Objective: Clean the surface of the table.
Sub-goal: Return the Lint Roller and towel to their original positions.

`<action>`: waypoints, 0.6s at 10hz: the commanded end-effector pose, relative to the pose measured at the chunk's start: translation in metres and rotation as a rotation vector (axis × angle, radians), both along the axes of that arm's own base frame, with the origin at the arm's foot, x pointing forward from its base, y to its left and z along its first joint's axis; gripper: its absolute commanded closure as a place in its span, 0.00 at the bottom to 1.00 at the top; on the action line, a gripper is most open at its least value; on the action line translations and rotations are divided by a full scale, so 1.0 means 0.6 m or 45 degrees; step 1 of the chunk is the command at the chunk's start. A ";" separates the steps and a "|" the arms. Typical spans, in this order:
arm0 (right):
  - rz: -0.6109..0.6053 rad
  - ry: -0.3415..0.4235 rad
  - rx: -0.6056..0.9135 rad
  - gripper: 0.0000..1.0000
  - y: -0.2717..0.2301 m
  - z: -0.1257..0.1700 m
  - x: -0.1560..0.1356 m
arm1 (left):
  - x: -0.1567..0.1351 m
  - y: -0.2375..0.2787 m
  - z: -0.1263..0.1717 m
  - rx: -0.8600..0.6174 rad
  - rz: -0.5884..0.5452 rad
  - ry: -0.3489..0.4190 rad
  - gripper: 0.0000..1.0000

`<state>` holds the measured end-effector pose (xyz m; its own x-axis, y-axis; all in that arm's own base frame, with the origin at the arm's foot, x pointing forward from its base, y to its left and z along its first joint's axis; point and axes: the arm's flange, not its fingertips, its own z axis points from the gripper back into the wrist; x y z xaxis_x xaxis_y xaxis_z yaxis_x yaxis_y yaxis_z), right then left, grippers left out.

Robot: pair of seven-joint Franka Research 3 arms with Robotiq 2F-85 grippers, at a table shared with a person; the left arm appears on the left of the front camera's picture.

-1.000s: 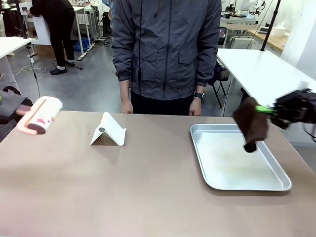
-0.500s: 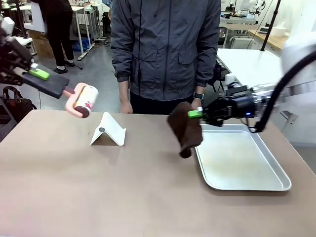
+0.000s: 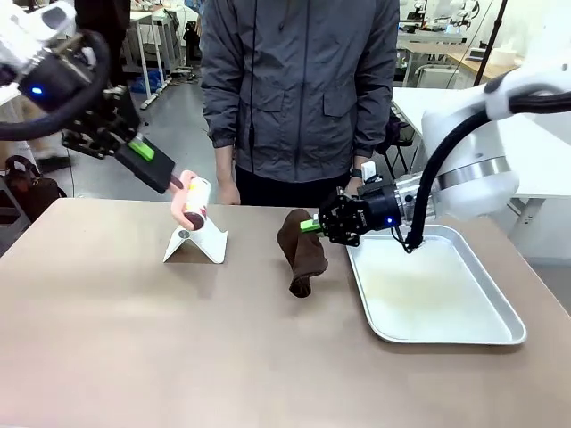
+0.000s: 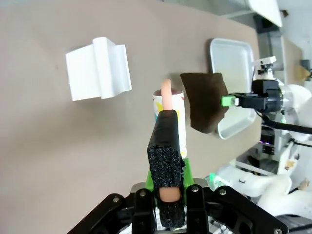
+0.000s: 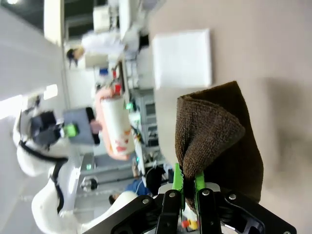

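Observation:
The brownish-tan table (image 3: 178,348) spans the front view. My left gripper (image 3: 171,183) is shut on the pink handle of a lint roller (image 3: 193,205), which hangs just above a folded white stand (image 3: 196,237). In the left wrist view the roller (image 4: 181,126) sticks out past the gripper (image 4: 167,119). My right gripper (image 3: 312,225) is shut on a dark brown cloth (image 3: 302,251) left of the tray. The cloth's lower end hangs at the table top; I cannot tell whether it touches. The right wrist view shows the cloth (image 5: 219,141) pinched in the gripper (image 5: 187,179).
A rectangular silver tray (image 3: 500,308) lies at the right of the table, under the right arm. A person in a grey jacket (image 3: 299,89) stands at the far edge, hands down. A white-topped table (image 3: 473,125) stands behind on the right.
The right arm has carried the brown cloth leftward from above the tray to over the bare table. The left arm has swung the lint roller rightward, to just above the white stand.

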<state>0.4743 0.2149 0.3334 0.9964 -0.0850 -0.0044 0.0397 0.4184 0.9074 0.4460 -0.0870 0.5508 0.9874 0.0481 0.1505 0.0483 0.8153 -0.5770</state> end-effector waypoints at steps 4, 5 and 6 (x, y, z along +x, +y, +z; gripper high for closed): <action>-0.165 0.062 -0.149 0.90 -0.004 -0.056 0.039 | 0.060 -0.069 -0.030 0.116 0.114 0.053 0.78; -0.135 0.048 -0.163 0.90 -0.008 -0.058 0.038 | 0.067 -0.075 -0.039 0.114 0.103 0.064 0.78; -0.107 0.050 -0.179 0.90 -0.010 -0.058 0.037 | 0.071 -0.079 -0.045 0.123 0.083 0.040 0.78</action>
<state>0.4933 0.2062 0.2920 0.9821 -0.1862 -0.0287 0.1224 0.5148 0.8485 0.4860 -0.1293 0.5190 0.9894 0.0936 0.1115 -0.0237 0.8593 -0.5110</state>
